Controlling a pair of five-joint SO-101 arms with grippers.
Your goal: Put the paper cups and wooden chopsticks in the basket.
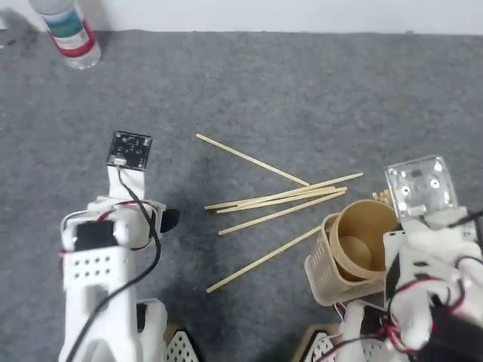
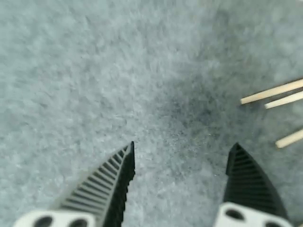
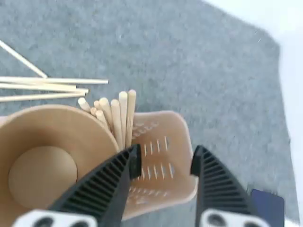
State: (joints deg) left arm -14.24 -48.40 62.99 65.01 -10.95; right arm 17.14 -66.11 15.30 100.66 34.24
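A beige slotted basket (image 1: pixel 326 273) stands at the front right, with a brown paper cup (image 1: pixel 365 240) upright inside it. In the right wrist view the cup (image 3: pixel 45 156) shares the basket (image 3: pixel 161 142) with a bundle of wooden chopsticks (image 3: pixel 116 113). My right gripper (image 3: pixel 165 158) hangs open just above the basket's rim, holding nothing. Several loose chopsticks (image 1: pixel 279 197) lie fanned on the grey mat left of the basket. My left gripper (image 2: pixel 182 151) is open over bare mat, with the chopstick ends (image 2: pixel 272 92) off to one side.
A plastic water bottle (image 1: pixel 68 30) stands at the far left corner. The left arm (image 1: pixel 106 249) sits at the front left and the right arm (image 1: pixel 430 286) at the front right. Grey mat (image 1: pixel 302 90) covers the table.
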